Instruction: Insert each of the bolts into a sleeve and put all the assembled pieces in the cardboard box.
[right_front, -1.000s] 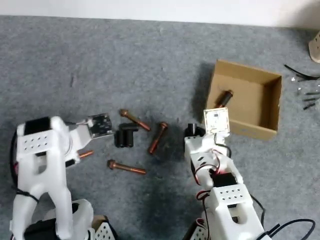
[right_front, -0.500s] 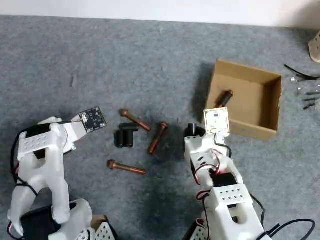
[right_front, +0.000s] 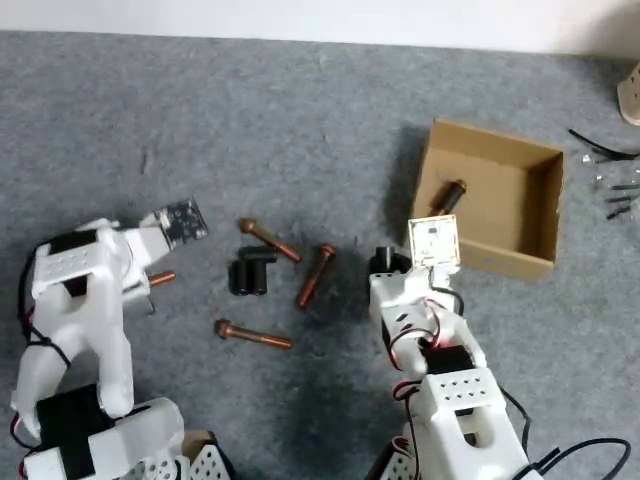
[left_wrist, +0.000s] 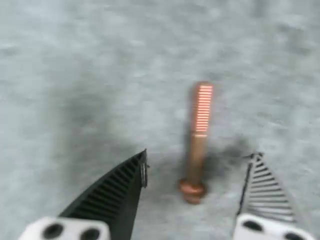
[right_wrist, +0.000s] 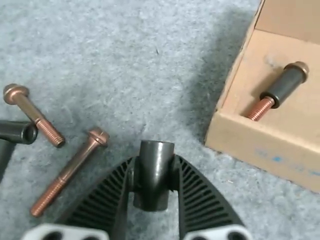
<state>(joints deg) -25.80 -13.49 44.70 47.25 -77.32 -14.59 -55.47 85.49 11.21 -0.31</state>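
L pincer (left_wrist: 200, 157) is open, jaws spread wide, just above the grey tabletop (right_front: 330, 110). A copper bolt (left_wrist: 197, 140) lies flat btwn the two tips, head end nearest the pincer, threaded end pointing away. Neither jaw touches it. In the high view this bolt pokes out from under the L arm at the far left, well apart from the other parts.

R pincer (right_wrist: 153, 161) is closed on a black sleeve (right_wrist: 152, 175). The sleeve's open end sticks out past the tips, and it sits near the front-left corner of the cardboard box (right_front: 497, 262), outside it.

The box stands to the right w/ one assembled piece (right_front: 449, 197) inside: a bolt pushed through a black sleeve, lying on the box floor near the left wall. Its head and threaded tip show at either end.

Mid-tabletop, btwn the arms:
- loose sleeves (right_front: 252, 270), black, looks like two side by side and a third across their far ends
- bolt #2 (right_front: 268, 240), just beyond the loose sleeves, slanted; whether it touches them can't be told
- bolt #3 (right_front: 315, 275), to the right of the loose sleeves, head toward the far side, close to the R pincer
- bolt #4 (right_front: 253, 335), nearer the arm bases, almost crosswise, apart from the rest

Thin black cables (right_front: 605, 170) lie on the tabletop past the box, at the right edge.
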